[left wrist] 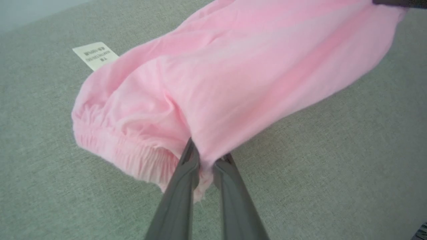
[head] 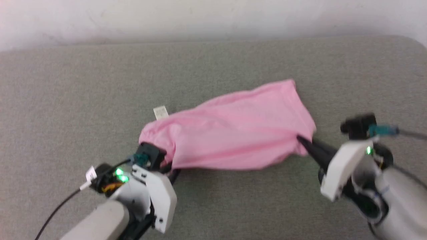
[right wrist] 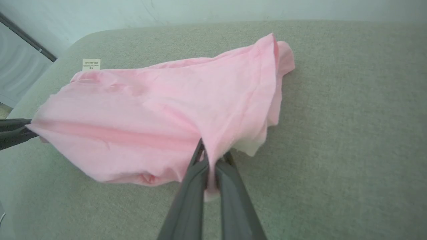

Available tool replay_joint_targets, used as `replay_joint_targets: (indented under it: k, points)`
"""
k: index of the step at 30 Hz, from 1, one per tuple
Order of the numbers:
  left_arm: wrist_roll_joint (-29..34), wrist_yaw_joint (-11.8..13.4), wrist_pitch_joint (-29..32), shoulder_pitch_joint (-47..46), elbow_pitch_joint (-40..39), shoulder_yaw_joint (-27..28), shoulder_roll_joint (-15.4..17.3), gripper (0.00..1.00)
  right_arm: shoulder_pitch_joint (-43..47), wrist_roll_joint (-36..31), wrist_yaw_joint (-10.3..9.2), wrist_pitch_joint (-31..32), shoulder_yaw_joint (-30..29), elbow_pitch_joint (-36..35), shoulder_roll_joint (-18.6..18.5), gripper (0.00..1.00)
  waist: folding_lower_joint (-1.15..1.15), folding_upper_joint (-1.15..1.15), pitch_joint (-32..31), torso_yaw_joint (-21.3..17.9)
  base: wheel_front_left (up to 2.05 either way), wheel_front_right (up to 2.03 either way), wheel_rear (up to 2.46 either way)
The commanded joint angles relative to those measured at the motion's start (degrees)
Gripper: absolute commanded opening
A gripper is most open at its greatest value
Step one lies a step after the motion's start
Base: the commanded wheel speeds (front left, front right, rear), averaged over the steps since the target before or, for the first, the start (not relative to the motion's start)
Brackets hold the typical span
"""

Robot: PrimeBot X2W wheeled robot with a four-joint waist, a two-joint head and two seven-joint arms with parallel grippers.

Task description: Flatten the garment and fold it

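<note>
The garment [head: 233, 130] is a light-pink pair of shorts stretched between my two grippers above the grey surface, its gathered waistband [left wrist: 110, 146] at the left and a white label [head: 160, 112] sticking out behind it. My left gripper [left wrist: 205, 160] is shut on the fabric beside the waistband. At the other end my right gripper [right wrist: 211, 156] is shut on the hem of a leg opening [head: 300, 138]. In the right wrist view the left gripper's dark fingers [right wrist: 13, 131] show at the far left edge, holding the cloth.
A grey fabric-covered surface [head: 213, 200] lies under everything, with a rounded corner at the back right [head: 410, 43] and a pale wall [head: 213, 16] behind it. A black cable [head: 56, 210] trails from the left wrist.
</note>
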Motion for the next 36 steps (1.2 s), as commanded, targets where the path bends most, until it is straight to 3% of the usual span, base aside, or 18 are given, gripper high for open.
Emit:
replay_joint_targets:
  k: [1, 8, 9, 10, 11, 12, 15, 20, 27, 31, 36]
  points:
    - [-0.68, 0.59, 0.28, 2.03, -0.44, -0.3, 0.7, 0.0, 3.73, -1.35, -0.04, -0.46, -1.56, -1.07, 0.3, 0.0, 0.01, 0.0, -2.98, -2.29, 0.0, 0.0, 0.0]
    - [-3.26, 1.81, 1.2, 7.95, -0.16, -1.01, 1.9, 0.0, 17.39, -7.72, -0.04, 2.44, -8.01, -5.04, 5.77, 0.0, 0.01, 0.0, -4.15, -3.56, 0.0, 0.0, 0.0]
    - [-4.03, 1.84, 1.29, 8.69, 0.23, -0.98, 1.71, 0.0, 18.87, -9.37, -0.04, 3.38, -8.75, -5.16, 6.65, 0.12, 0.01, 0.0, -4.21, -3.59, 0.0, 0.0, 0.0]
    - [-5.22, 2.02, 1.46, 9.51, 0.63, -0.76, 1.27, 0.2, 20.09, -11.14, -0.04, 4.41, -9.42, -5.31, 7.45, 0.43, 0.01, 0.0, -4.28, -3.62, 0.0, 0.0, 0.0]
    - [-6.14, 1.97, 1.35, 10.13, 0.85, -0.61, 0.83, 0.9, 21.12, -12.68, -0.04, 5.24, -10.04, -5.72, 8.33, 0.73, 0.01, 0.0, -4.39, -3.62, 0.0, 0.0, 0.0]
    - [-6.15, 2.03, 0.77, 10.32, 1.11, -0.52, 0.61, 1.0, 22.09, -13.73, -0.04, 5.5, -11.09, -6.45, 9.47, 1.0, 0.01, 0.0, -4.53, -3.47, 0.0, 0.0, 0.0]
    - [-6.54, 2.21, -1.04, 11.1, 1.86, -0.14, -0.17, 1.0, 24.7, -17.65, -0.04, 5.52, -13.96, -9.5, 11.91, 1.0, 0.01, 0.0, -5.3, -3.07, 0.0, 0.0, 0.0]
    - [-8.08, 4.97, -7.65, 13.79, 0.12, 3.78, -1.73, 1.0, 29.0, -22.98, -0.04, 3.0, -19.49, -17.5, 15.35, 1.0, 0.01, 0.0, -7.42, -2.86, 0.0, 0.0, 0.0]
    - [-8.63, 9.79, -15.98, 17.81, -5.21, 9.95, -1.47, 1.0, 33.89, -28.5, -0.04, 2.81, -28.55, -27.33, 19.23, 1.0, 0.01, 0.0, -9.55, -2.24, 0.0, 0.0, 0.0]
    - [-7.2, 12.45, -23.22, 18.43, -6.0, 13.87, -2.44, 1.0, 35.03, -30.26, -0.04, 4.82, -33.33, -30.34, 20.32, 1.0, 0.01, 0.0, -9.55, -1.59, 0.0, 0.0, 0.0]
    - [-4.09, 12.85, -32.31, 18.55, -3.71, 16.41, -4.07, 1.0, 34.87, -30.94, -0.04, 9.83, -36.91, -30.82, 19.39, 1.0, 0.01, 0.0, -8.85, -0.73, 0.0, 0.0, 0.0]
